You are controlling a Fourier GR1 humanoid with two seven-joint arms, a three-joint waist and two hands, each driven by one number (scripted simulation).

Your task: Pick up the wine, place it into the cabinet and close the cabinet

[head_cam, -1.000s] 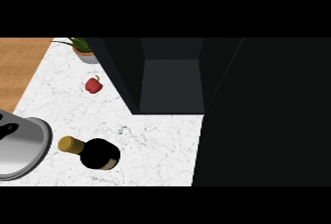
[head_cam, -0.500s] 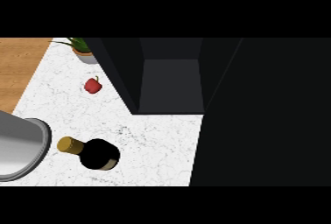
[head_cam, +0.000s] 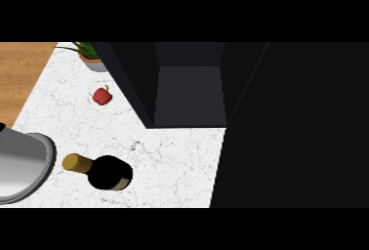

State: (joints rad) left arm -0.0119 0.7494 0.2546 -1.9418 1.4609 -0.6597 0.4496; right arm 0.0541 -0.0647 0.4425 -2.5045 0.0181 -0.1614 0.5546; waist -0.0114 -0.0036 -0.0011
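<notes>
The wine bottle [head_cam: 108,173] stands on the white marble counter [head_cam: 173,161], dark-bodied, with its gold-capped neck pointing up. Behind it the dark cabinet [head_cam: 189,93] stands open, showing a grey inner floor. A grey rounded metal object is at the left edge, close to the bottle's cap but apart from it. Only a black sliver of my left hand [head_cam: 2,128] shows at the edge above it. My right hand is out of view.
A small red pepper [head_cam: 102,96] sits on the counter left of the cabinet, and a potted plant [head_cam: 92,57] stands at the back. Wooden surface [head_cam: 22,73] lies at far left. A large dark panel [head_cam: 296,127] fills the right side.
The grey metal object has stayed put, and the dark hand on top of it has nearly left the view. The bottle has not moved.
</notes>
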